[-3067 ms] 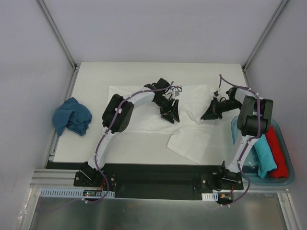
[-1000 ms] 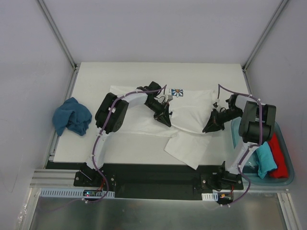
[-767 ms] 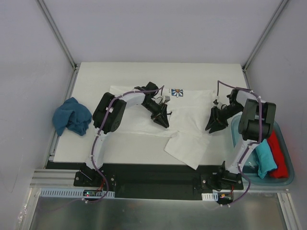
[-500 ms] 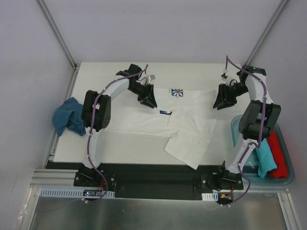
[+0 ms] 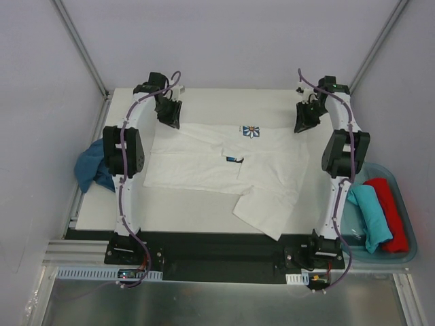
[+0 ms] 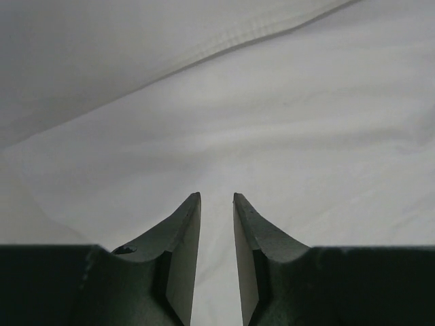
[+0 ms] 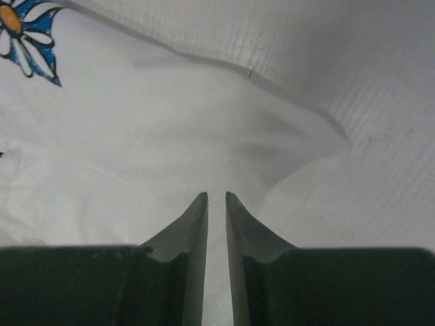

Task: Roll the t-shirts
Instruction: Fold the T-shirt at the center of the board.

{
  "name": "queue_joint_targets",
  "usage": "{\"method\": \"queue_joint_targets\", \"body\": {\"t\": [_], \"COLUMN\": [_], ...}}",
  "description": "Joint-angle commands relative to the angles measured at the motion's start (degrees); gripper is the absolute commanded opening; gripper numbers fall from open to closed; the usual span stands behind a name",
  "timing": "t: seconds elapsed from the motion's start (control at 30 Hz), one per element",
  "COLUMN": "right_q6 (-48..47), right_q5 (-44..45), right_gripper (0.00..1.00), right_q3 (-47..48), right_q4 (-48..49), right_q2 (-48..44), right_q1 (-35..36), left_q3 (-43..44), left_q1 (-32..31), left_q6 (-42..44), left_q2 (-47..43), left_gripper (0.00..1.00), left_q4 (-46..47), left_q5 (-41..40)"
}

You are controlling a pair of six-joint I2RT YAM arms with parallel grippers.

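The white t-shirt point(image 5: 204, 163) lies spread on the table, its daisy print point(image 5: 251, 131) facing up near the far edge and one flap point(image 5: 268, 207) folded toward the front. My left gripper point(image 5: 170, 122) is at its far left corner. My right gripper point(image 5: 301, 126) is at its far right corner. Both have their jaws nearly together above the white cloth, as the left wrist view point(image 6: 217, 197) and the right wrist view point(image 7: 217, 195) show. The dark blue t-shirt point(image 5: 92, 170) lies crumpled at the left edge. The teal t-shirt point(image 5: 370, 216) and the red t-shirt point(image 5: 392, 214) lie rolled.
The rolled shirts sit in a clear blue bin point(image 5: 406, 256) off the table's right front corner. Both arms stretch far back along the table's left and right sides. Enclosure walls and metal posts stand close behind the table's far edge.
The left gripper has swept from the middle of the shirt outward and back to its far left corner, and the right gripper has moved back to its far right corner. The shirt still lies flat, and its daisy print and neck label show.
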Motion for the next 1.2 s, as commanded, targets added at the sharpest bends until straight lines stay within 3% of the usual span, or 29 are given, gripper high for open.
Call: {"method": "queue_joint_targets", "body": {"t": [0.0,0.23,0.4,0.57,0.77,0.87,0.97,1.0,1.1,1.17], "right_q6": [-1.89,-10.85,-18.32,-25.01,-28.27,-28.89,-26.87,-25.47,-23.18,-22.38], "right_q5": [8.53,23.31,32.27,35.19,36.07,35.63,33.89,33.09,29.40,25.55], "right_gripper": [0.18,0.11,0.10,0.06,0.01,0.01,0.14,0.31,0.58,0.64], "right_q3": [5.24,5.49,7.09,8.84,9.99,9.99,7.37,3.96,-5.16,-11.24], "right_q4": [3.74,8.94,14.28,22.63,37.13,40.39,42.51,42.78,43.04,42.60], "right_q2": [4.36,9.36,14.46,18.24,19.66,17.99,10.65,7.99,-5.18,-12.92], "right_q1": [2.72,4.84,6.77,7.30,8.18,8.36,8.01,7.83,8.09,8.88], "left_q3": [2.55,3.08,6.14,9.05,20.64,23.63,23.74,23.30,19.79,15.77], "left_q1": [-0.16,-0.16,0.02,0.10,0.63,0.55,0.54,0.46,-0.07,-0.16], "left_q6": [7.13,9.86,8.46,8.81,10.21,10.13,8.03,7.41,6.18,6.26], "left_q2": [4.95,10.15,14.01,16.56,21.92,20.53,14.14,11.93,1.83,-5.45], "left_gripper": [0.25,0.24,0.33,0.36,0.41,0.46,0.52,0.53,0.59,0.61], "left_q4": [-3.65,-4.00,-3.56,-3.30,-1.46,-0.57,-0.49,-0.57,-0.49,-0.49], "left_q5": [-6.70,-13.46,-16.37,-16.02,-18.92,-18.92,-16.47,-16.20,-14.35,-11.73]}}
